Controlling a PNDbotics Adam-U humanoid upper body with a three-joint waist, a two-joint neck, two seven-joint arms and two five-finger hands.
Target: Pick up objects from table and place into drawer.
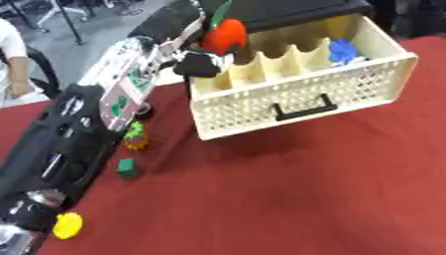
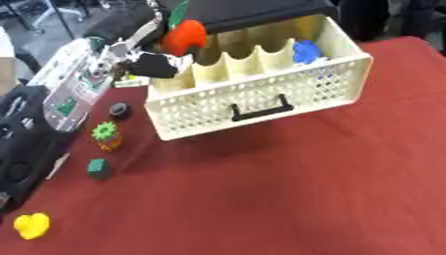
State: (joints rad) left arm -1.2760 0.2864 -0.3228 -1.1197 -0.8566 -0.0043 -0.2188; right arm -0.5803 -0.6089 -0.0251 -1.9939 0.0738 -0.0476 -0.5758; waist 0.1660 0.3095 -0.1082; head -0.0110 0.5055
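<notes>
My left hand (image 1: 202,62) is shut on a red pepper-shaped toy with a green stem (image 1: 226,34), held above the left rear corner of the open cream drawer (image 1: 300,92). The drawer has a black handle and wavy dividers; a blue object (image 1: 344,50) lies in its right rear part. On the red table left of the drawer sit a small pineapple toy (image 2: 106,135), a green block (image 2: 97,168), a yellow object (image 2: 31,225) and a dark round piece (image 2: 119,109). My right hand does not show.
My left arm (image 1: 78,129) runs along the left side of the table from the lower left corner. The drawer's black cabinet top (image 2: 253,12) is behind it. Red tablecloth (image 1: 305,199) spreads in front and to the right. A person's sleeve shows at the far left edge.
</notes>
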